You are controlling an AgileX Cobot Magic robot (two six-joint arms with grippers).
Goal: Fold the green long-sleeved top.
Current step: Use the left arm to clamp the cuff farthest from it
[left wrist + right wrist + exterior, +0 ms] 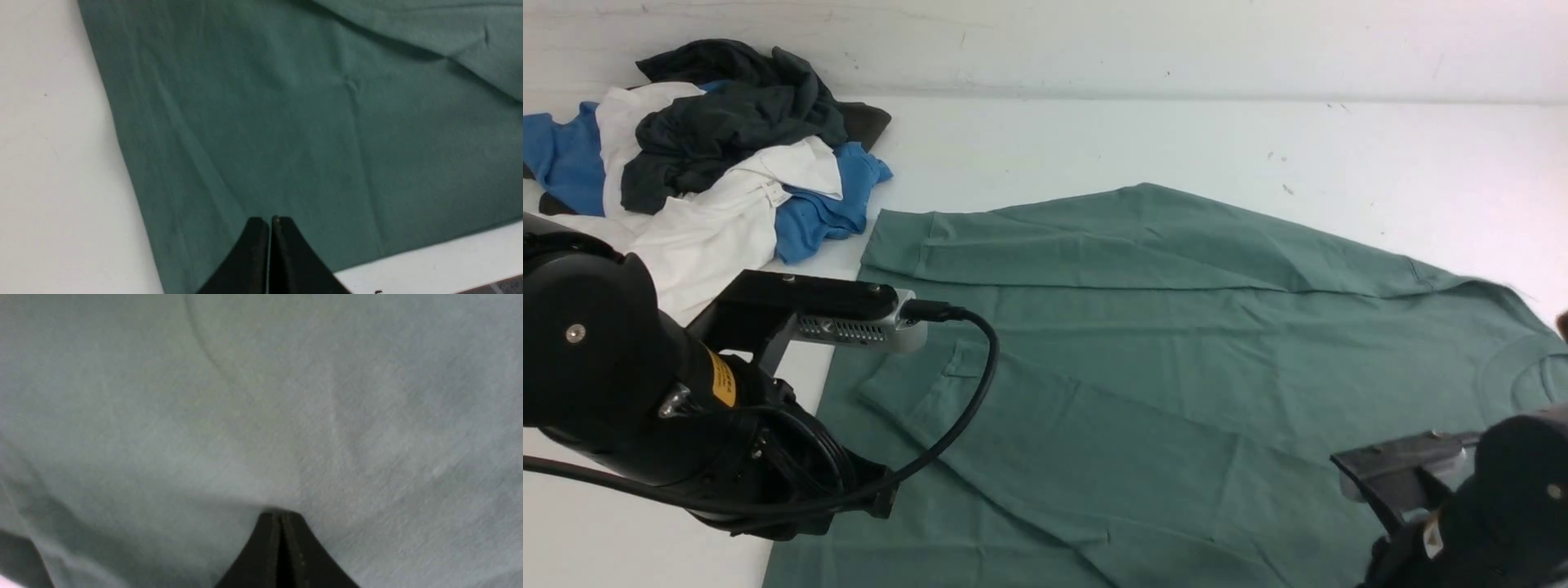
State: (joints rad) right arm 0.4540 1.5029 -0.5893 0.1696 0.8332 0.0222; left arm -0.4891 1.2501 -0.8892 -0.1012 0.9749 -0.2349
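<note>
A: Where's the green long-sleeved top [1176,367]?
B: Spread on the table [1094,139], centre to lower right of front view, sleeves laid across the body.
A: Grippers?
B: Left gripper [269,222], lower-left arm: jaws pressed together, tips over the top nr its edge. Right gripper [281,516]: clenched too, tips at the fabric. Pinching it? Can't tell.
</note>
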